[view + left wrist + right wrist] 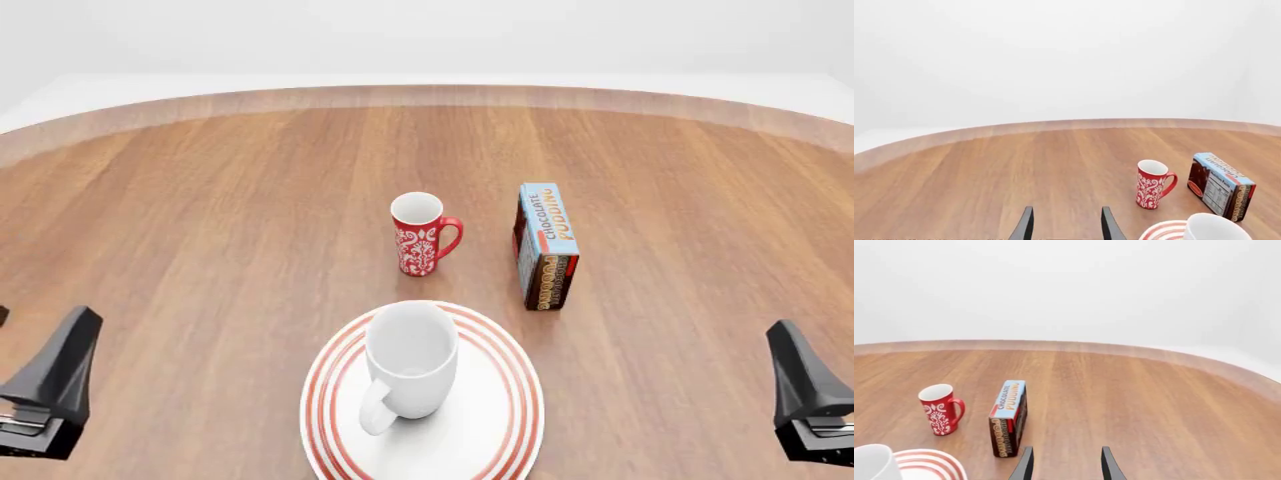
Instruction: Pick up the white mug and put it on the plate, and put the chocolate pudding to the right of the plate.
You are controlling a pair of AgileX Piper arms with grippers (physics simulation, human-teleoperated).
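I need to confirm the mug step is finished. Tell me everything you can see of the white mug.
The white mug is plain, glossy and ceramic-looking, with an open mouth that shows nothing inside. It stands upright on the plate, about at its centre, its loop handle pointing toward the arms' side and slightly left. Only the plate touches it; both grippers are well away from it.

plate point(514, 420) cut off by the front view's lower edge; pudding's small print (side panel) point(1217, 192) unreadable
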